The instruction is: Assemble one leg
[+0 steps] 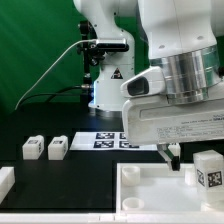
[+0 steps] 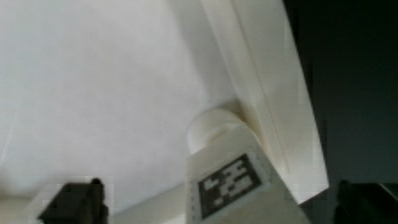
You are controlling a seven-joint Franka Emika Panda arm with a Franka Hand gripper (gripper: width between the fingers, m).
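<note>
**Over the white panel (image 1: 150, 200), gripper (image 2: 217, 203) spread wide about a leg (image 2: 228, 178)**

At the exterior view's left, two loose legs (image 1: 30, 148) (image 1: 57, 147) sit side by side on the black table (image 1: 60, 185). Next comes the marker board (image 1: 112, 140). Rightmost, that leg (image 1: 207, 170), tag showing, stands upright on the panel. From the wrist, both fingers (image 2: 71, 203) flank it, neither touching.

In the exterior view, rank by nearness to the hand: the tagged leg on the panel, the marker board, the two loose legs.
1. Tagged leg: on the panel, exterior view's right of the hand.
2. Marker board: behind, toward that view's left.
3. Right loose leg: farther left.
4. Left loose leg: farthest left.
</note>
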